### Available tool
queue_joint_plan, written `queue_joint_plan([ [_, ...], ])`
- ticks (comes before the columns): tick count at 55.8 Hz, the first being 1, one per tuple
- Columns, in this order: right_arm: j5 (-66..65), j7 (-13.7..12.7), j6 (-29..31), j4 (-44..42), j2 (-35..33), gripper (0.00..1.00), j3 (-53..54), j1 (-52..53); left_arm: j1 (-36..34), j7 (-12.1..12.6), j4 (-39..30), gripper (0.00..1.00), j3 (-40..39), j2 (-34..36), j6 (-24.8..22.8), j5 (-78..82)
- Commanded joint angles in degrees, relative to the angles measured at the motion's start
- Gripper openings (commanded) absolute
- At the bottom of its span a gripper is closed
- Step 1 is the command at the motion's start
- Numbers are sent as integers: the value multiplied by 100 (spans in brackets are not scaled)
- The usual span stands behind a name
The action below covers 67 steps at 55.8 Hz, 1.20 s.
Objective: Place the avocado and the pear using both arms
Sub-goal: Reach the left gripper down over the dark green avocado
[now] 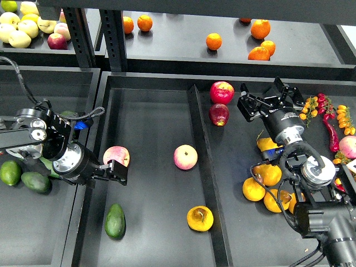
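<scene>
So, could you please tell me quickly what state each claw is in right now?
Left claw: open, empty, beside a pinkish apple.
Right claw: open, holding nothing.

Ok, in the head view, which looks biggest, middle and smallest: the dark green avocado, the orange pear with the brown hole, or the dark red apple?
1. The avocado and the pear look about alike; the avocado is longer, the pear rounder.
2. The dark red apple looks smallest, though it lies farther from the camera, so that is unsure.

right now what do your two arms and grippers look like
Both arms are black with round silver joint caps and loose black cables. The left gripper has blocky black fingers, with a blue patch near its wrist. The right gripper is black, with white lettering on its wrist.
</scene>
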Motion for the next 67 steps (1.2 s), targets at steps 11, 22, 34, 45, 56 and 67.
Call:
queue_joint_plan([
  [11, 16, 0, 42, 4, 0, 99, 6, -44, 57, 1, 929, 99, 520, -851, 0, -43],
  [22, 16, 0, 51, 12, 0, 100, 6, -52, 259, 1, 1492, 99, 740, -1106, 0, -26],
  [34, 25, 0, 60, 21, 0, 100, -3, -61, 610, 1, 1756, 99, 757, -1273, 0, 18],
  [45, 25, 0, 60, 12, 0, 100, -3, -61, 716, 1, 1914, 99, 705, -1519, 0, 18],
  [56, 25, 0, 68, 12, 0, 99, -3, -61, 733, 1, 2107, 96, 696, -1722, 0, 18],
  [67, 25, 0, 68, 12, 0, 99, -3, -61, 830, 1, 2230, 96, 696, -1810, 0, 27],
])
